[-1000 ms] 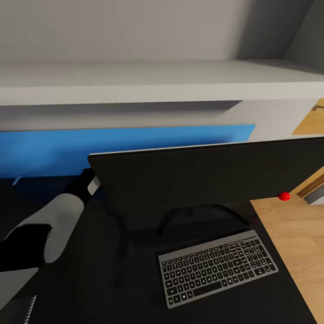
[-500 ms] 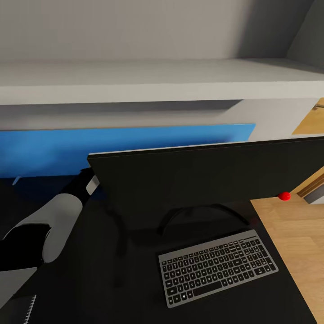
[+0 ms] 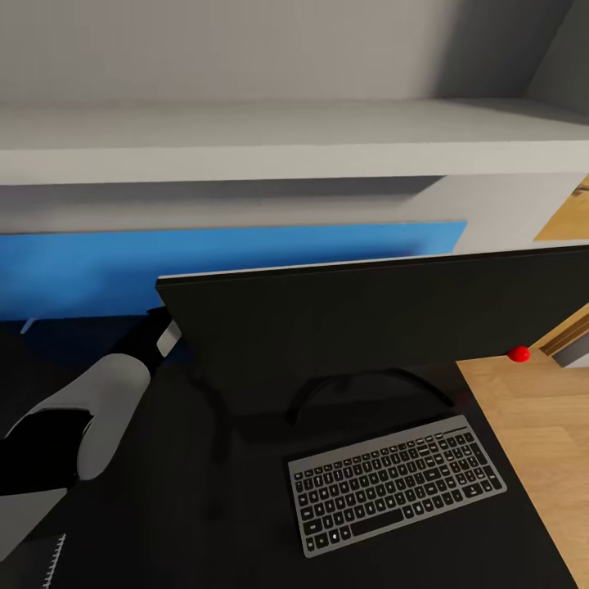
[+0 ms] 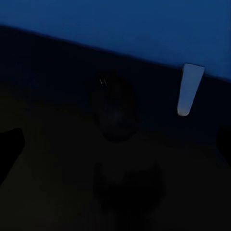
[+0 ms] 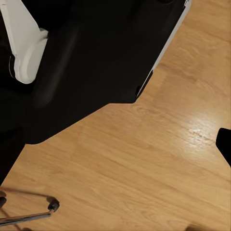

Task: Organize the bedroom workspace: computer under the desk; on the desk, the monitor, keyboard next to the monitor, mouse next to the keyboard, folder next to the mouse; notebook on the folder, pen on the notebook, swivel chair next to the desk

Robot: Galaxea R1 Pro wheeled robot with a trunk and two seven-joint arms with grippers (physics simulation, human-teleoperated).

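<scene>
In the left wrist view everything is dark: a fingertip (image 4: 9,147) shows as a black shape at one edge, another at the opposite edge, so the left gripper (image 4: 115,149) looks spread, with a dim rounded dark object (image 4: 113,110) between them that I cannot identify, nor tell whether it is touched. Beyond it runs a blue panel (image 4: 125,24) with one pale tab (image 4: 188,89) hanging from its edge.

In the right wrist view both dark tips (image 5: 225,144) of the right gripper show, one at each side of the frame; it is spread wide. It hangs over bare wooden floor (image 5: 144,159), beside the robot's dark base (image 5: 96,53). One chrome chair leg with a caster (image 5: 33,211) lies nearby.

From the head, the left arm (image 3: 90,401) reaches behind the left edge of the one monitor (image 3: 368,319), which stands on the black desk (image 3: 188,507). One keyboard (image 3: 397,483) lies in front of it, near the desk's right edge. A small red object (image 3: 516,353) sits by the monitor's lower right corner.
</scene>
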